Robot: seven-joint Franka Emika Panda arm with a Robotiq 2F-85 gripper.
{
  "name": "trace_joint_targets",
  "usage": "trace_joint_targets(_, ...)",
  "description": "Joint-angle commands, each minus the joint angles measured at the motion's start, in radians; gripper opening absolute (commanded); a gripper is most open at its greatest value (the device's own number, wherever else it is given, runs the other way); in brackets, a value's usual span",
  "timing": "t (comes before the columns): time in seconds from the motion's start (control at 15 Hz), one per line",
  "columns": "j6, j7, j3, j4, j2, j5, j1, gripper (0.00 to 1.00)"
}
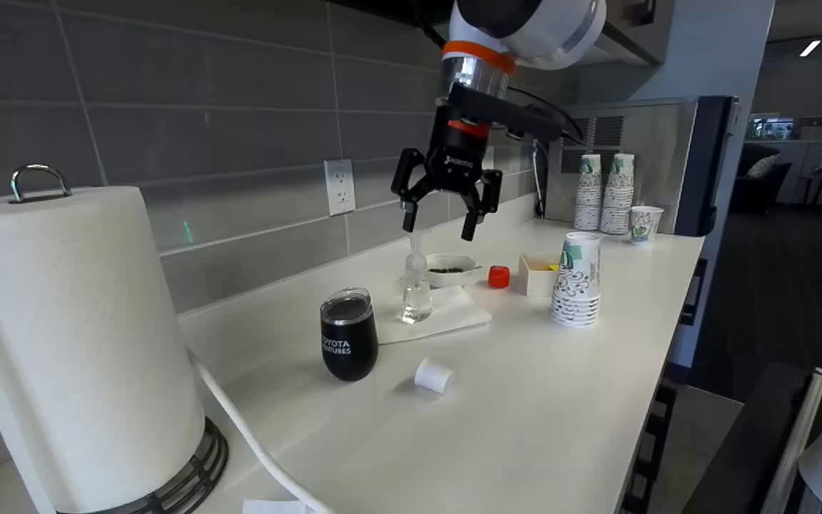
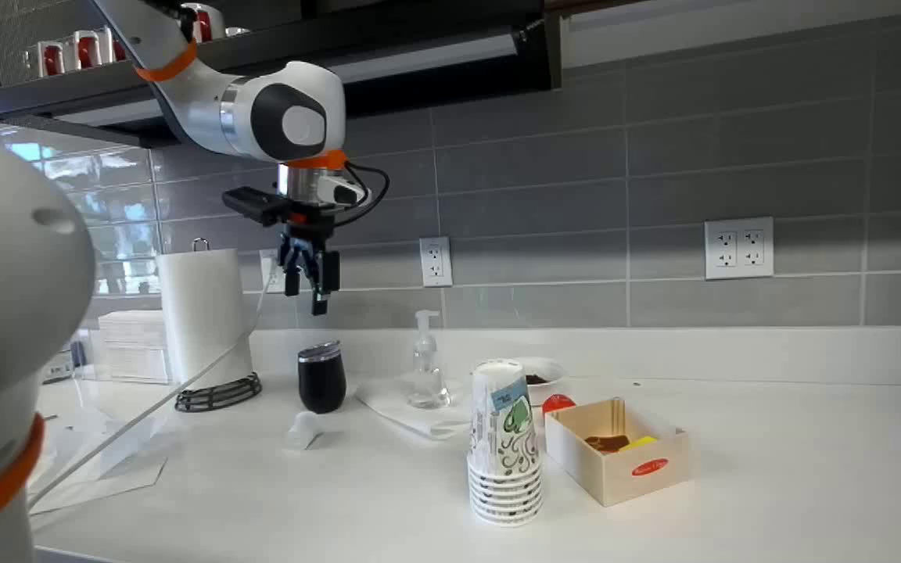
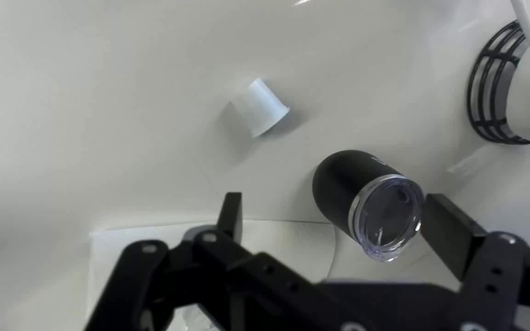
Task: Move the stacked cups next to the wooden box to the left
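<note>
The stacked cups [image 1: 576, 278] stand upside down with their rims at the bottom, white with green and dark print. They also show in an exterior view [image 2: 504, 446]. The wooden box [image 2: 630, 481] is low and light tan, beside the stack and apart from it; it also shows in an exterior view [image 1: 534, 282], partly behind the stack. My gripper [image 1: 439, 225] [image 2: 306, 295] is open and empty, high above the counter and well away from the stack. In an exterior view it hangs above the black tumbler. In the wrist view the fingers [image 3: 333, 197] are spread wide; stack and box are out of view there.
The black tumbler [image 3: 348, 184] stands below the gripper. A small white cup [image 3: 260, 108] lies on its side. A soap dispenser [image 2: 424, 367], bowl [image 1: 450, 271] and red lid [image 1: 499, 277] stand near the wall. A paper towel roll [image 1: 75, 343] and white cord [image 1: 254, 442] are further along.
</note>
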Motion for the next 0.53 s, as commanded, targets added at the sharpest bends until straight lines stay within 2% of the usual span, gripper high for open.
trace_joint_targets(0.0, -0.002, -0.001, 0.006, 0.001, -0.001, 0.001, -0.007, 1.00)
trace_joint_targets(0.47, -0.004, 0.005, 0.002, -0.007, -0.006, -0.012, -0.016, 1.00)
